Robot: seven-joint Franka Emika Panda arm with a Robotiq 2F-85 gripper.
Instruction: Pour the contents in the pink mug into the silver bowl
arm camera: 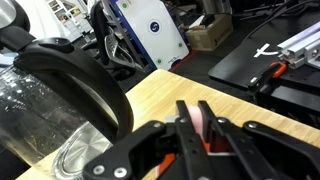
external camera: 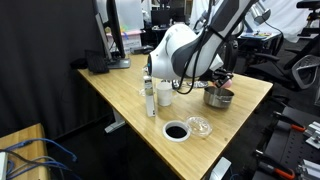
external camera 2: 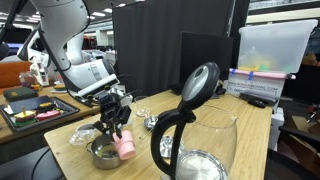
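A: Nearest the lens?
B: Glass kettle [external camera 2: 195,132], black handle, lid flipped up.

A: And just past the kettle?
B: Gripper [external camera 2: 119,134], clenched on the pink mug [external camera 2: 125,148]. Same story from the wrist: pink wall pinched between the fingers [arm camera: 184,125].

A: Mug against bowl?
B: Hanging low over the table [external camera 2: 72,140], just beside the silver bowl [external camera 2: 103,153], on the kettle side of the rim. Long axis steep, leaning. Mouth direction hard to make out.

A: So the next move?
B: Probably a short sideways carry away from the bowl, toward the kettle, then a release.

A: Farther back?
B: Translucent storage box [external camera 2: 272,50], well apart.
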